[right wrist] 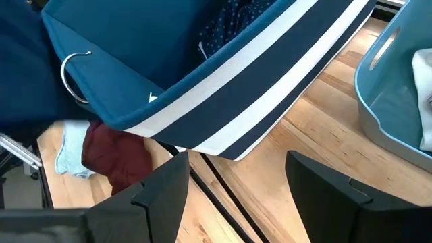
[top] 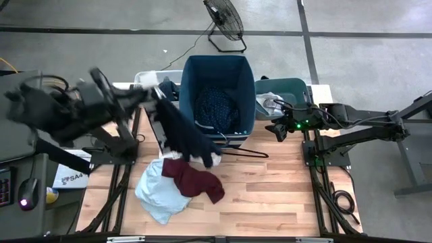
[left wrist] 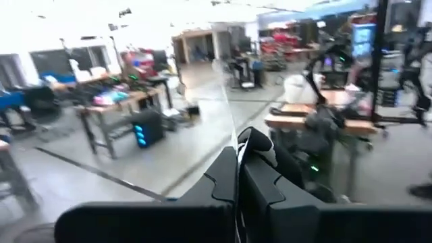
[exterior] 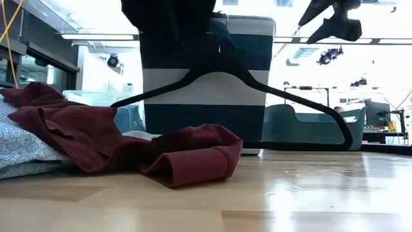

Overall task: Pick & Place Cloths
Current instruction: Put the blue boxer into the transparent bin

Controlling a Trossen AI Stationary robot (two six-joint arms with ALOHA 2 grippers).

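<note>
Left gripper [top: 156, 94] raised off the table beside the tall blue bin [top: 217, 67], jaws clamped tight on a dark garment [top: 183, 128]. Held high, probably so the long cloth clears the bin's rim before going in. Garment hanging in a loose diagonal fold from the grip down toward the pile, navy to black, a pale strip at its lower end near the hanger; exact make of that strip too small to tell. Lower end hanging over the pile, contact unclear.

Right gripper [top: 277, 128] parked at the bin's right side, well above the wood, fingers spread wide and holding nothing. Likely waiting clear of the lift.

Inside the bin, a navy dotted cloth [top: 217, 108] already dropped, crumpled at the bottom. On the table [top: 270, 202], in front of the bin, a maroon garment [exterior: 129, 145] lying bunched with a rolled hem, partly over a pale blue cloth [top: 158, 192] spread flat beneath. Thin black hanger [exterior: 257, 87] leaning against the bin's striped front. Smaller teal tub [top: 290, 88] to the right, something white in it.
</note>
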